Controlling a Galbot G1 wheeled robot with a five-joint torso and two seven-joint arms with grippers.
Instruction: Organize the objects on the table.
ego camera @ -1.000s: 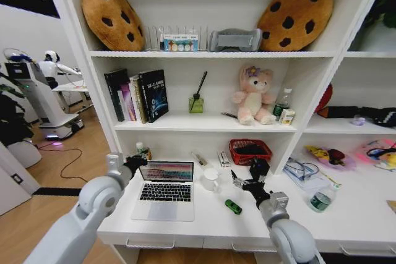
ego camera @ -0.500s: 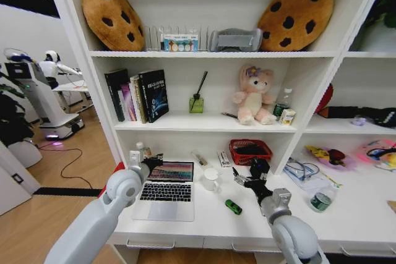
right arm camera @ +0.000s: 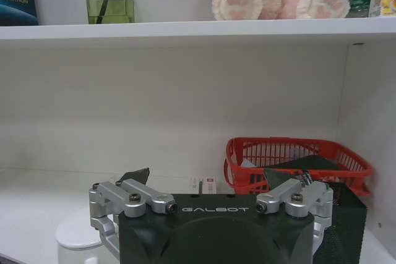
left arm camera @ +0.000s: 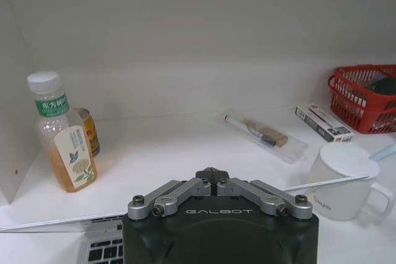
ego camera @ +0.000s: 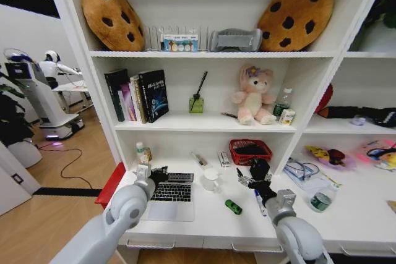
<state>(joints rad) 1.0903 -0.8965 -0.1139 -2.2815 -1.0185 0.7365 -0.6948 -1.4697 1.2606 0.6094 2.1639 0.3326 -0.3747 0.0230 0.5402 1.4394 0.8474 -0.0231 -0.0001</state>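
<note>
White desk (ego camera: 210,221) under shelving. Left gripper (ego camera: 159,174), fingers together, pressed on the laptop (ego camera: 168,197) lid's top edge, screen partly lowered beneath it. Thin, stiff, slippery metal: likely best pushed at the edge. Right gripper (ego camera: 247,180) hovered spread beside the mug (ego camera: 211,180).

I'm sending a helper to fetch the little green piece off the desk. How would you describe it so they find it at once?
Look at the white desk under the shelves, where a laptop lies. Just to the laptop's right, nearer the front edge than the white lidded mug, lies the tiny bright-green toy car. It is the only green thing lying flat there.
</note>
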